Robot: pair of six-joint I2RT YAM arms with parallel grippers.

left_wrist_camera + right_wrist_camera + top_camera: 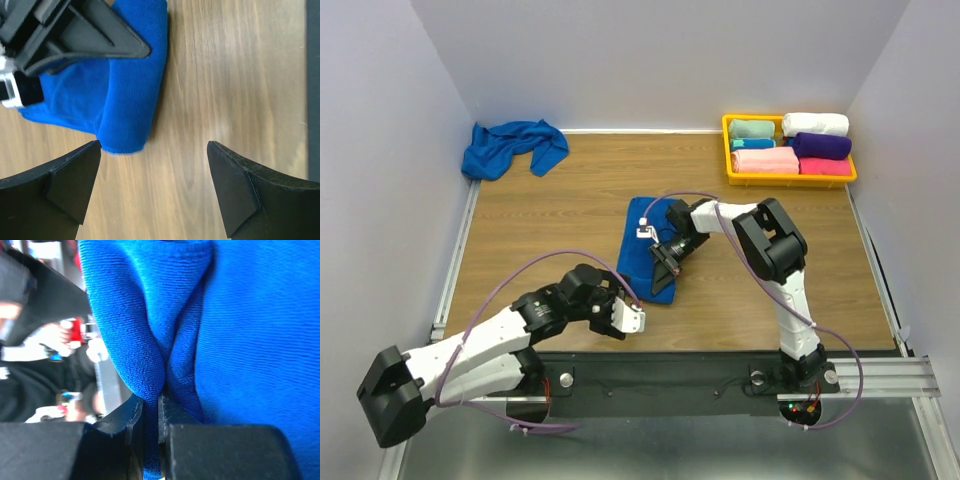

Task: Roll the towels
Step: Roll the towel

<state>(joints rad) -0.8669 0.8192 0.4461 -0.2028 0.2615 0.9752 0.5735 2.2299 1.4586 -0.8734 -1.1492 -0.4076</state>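
One royal-blue towel lies as a long narrow strip in the middle of the table, its near end partly folded over. My right gripper is shut on a fold of this towel, and the cloth is pinched between the jaws of the right gripper. My left gripper hovers open just in front of the towel's near end. Only bare wood shows between the fingers of the left gripper. A second blue towel lies crumpled at the back left corner.
A yellow basket at the back right holds rolled teal, white, pink and purple towels. Grey walls close the table on three sides. A metal rail runs along the near edge by the arm bases.
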